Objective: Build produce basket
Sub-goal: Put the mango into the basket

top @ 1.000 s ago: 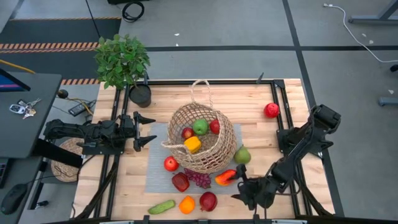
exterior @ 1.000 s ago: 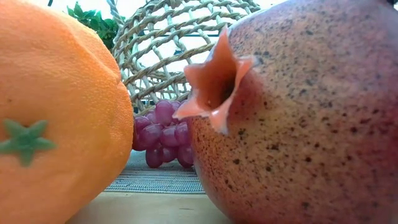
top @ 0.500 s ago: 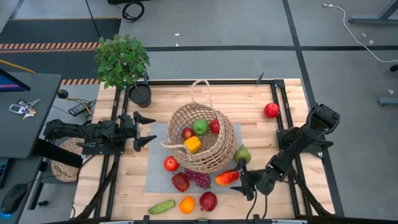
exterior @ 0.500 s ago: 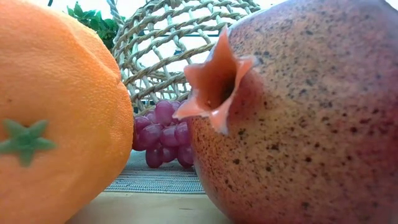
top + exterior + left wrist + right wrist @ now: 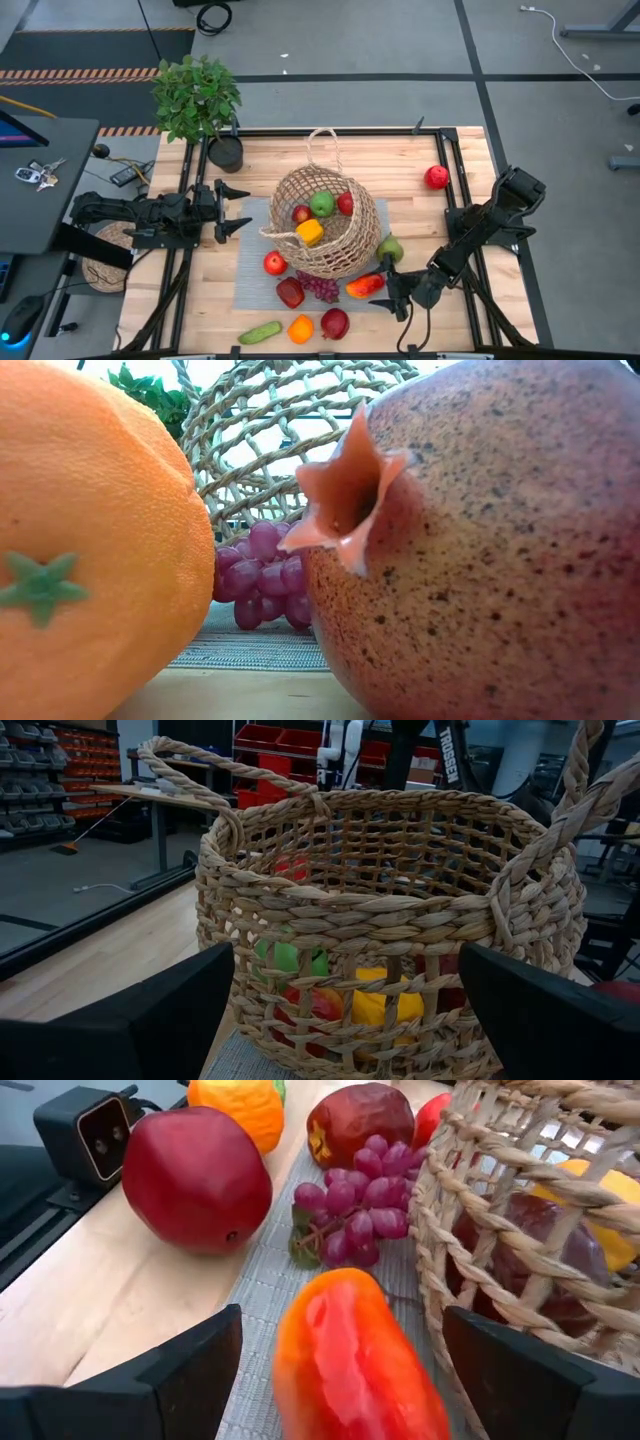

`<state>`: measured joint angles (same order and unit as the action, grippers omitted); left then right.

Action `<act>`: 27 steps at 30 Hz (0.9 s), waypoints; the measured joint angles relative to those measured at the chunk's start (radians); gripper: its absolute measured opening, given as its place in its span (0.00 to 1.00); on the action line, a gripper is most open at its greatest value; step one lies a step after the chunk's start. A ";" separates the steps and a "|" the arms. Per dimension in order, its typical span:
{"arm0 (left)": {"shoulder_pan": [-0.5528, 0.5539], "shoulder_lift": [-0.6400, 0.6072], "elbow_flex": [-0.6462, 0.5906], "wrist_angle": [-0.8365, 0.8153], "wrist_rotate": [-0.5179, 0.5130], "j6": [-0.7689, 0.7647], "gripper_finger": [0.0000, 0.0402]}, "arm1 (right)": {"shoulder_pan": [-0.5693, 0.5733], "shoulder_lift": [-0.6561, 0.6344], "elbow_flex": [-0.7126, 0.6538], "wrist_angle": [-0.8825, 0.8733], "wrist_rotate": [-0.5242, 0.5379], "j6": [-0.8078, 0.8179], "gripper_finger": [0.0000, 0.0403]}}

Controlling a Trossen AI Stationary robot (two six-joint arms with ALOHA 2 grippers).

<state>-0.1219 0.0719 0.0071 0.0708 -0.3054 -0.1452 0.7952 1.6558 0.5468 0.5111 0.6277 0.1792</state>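
Right hand (image 5: 391, 290): spread wide, empty, lined up on the red-orange pepper (image 5: 355, 1355) at the desk's near right.
Left hand (image 5: 236, 211): wide open, empty, left of the basket (image 5: 325, 225).
Risk: the pepper lies just beside the basket; a finger may snag the weave or roll it into the grapes (image 5: 355, 1205).

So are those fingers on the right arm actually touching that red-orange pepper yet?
Apart. In the right wrist view the red-orange pepper lies between the right gripper's open fingers, with grey mat visible on either side of it.
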 joint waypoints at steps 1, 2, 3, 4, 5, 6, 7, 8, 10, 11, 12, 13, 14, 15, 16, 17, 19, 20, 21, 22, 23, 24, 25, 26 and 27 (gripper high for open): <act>0.000 0.000 0.000 0.000 0.000 0.000 0.98 | 0.000 0.019 0.000 0.019 0.000 -0.009 0.86; 0.000 0.000 0.000 0.000 0.000 0.000 0.98 | 0.000 0.043 0.000 0.051 0.000 -0.021 0.86; 0.000 0.000 0.000 0.000 0.000 0.000 0.98 | 0.000 0.071 0.002 0.078 0.002 -0.033 0.86; 0.000 0.000 0.000 0.000 0.000 0.000 0.98 | 0.000 0.098 0.003 0.102 0.010 -0.048 0.86; 0.000 0.000 0.000 0.000 0.000 0.000 0.98 | 0.000 0.124 0.006 0.125 0.023 -0.060 0.86; 0.000 0.000 0.000 0.000 0.000 0.000 0.98 | -0.002 0.146 0.008 0.146 0.034 -0.070 0.86; 0.000 0.000 0.000 0.000 0.000 0.000 0.98 | -0.005 0.160 0.015 0.154 0.037 -0.076 0.86; 0.000 0.000 0.000 0.000 0.000 0.000 0.98 | -0.007 0.165 0.023 0.149 0.039 -0.079 0.86; 0.000 0.000 0.000 0.000 0.000 0.000 0.98 | -0.009 0.158 0.031 0.153 0.042 -0.084 0.86; 0.000 0.000 0.000 0.000 0.000 0.000 0.98 | -0.011 0.156 0.032 0.161 0.042 -0.085 0.86; 0.000 0.000 0.000 0.000 0.000 0.000 0.98 | -0.013 0.154 0.033 0.159 0.041 -0.085 0.86; 0.000 0.000 0.000 0.000 0.000 0.000 0.98 | -0.014 0.153 0.033 0.151 0.041 -0.085 0.86; 0.000 0.000 0.000 0.000 0.000 0.000 0.98 | -0.016 0.153 0.032 0.151 0.036 -0.085 0.86; 0.000 0.000 0.000 0.000 0.000 0.000 0.98 | -0.018 0.155 0.032 0.154 0.029 -0.085 0.86; 0.000 0.000 0.000 0.000 0.000 0.000 0.98 | -0.018 0.156 0.032 0.153 0.025 -0.085 0.86; 0.000 0.000 0.000 0.000 0.000 0.000 0.98 | -0.018 0.157 0.032 0.148 0.012 -0.085 0.86; 0.000 0.000 0.000 0.000 0.000 0.000 0.98 | -0.022 0.157 0.032 0.148 -0.016 -0.084 0.86; 0.000 0.000 0.000 0.000 0.000 0.000 0.98 | -0.024 0.156 0.032 0.149 -0.023 -0.080 0.86; 0.000 0.000 0.000 0.000 0.000 0.000 0.98 | -0.027 0.155 0.032 0.147 -0.024 -0.075 0.86; 0.000 0.000 0.000 0.000 0.000 0.000 0.98 | -0.033 0.154 0.032 0.147 -0.028 -0.069 0.86; 0.000 0.000 0.000 0.000 0.000 0.000 0.98 | -0.037 0.154 0.032 0.147 -0.034 -0.063 0.86; 0.000 0.000 0.000 0.000 0.000 0.000 0.98 | -0.043 0.154 0.032 0.143 -0.043 -0.057 0.86; 0.000 0.000 0.000 0.000 0.000 0.000 0.98 | -0.049 0.154 0.032 0.140 -0.051 -0.051 0.86; 0.000 0.000 0.000 0.000 0.000 0.000 0.98 | -0.056 0.154 0.032 0.140 -0.062 -0.047 0.86; 0.000 0.000 0.000 0.000 0.000 0.000 0.98 | -0.063 0.154 0.032 0.140 -0.078 -0.044 0.86</act>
<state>-0.1219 0.0719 0.0071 0.0706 -0.3050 -0.1453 0.7325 1.8099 0.5789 0.6510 0.5501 0.1350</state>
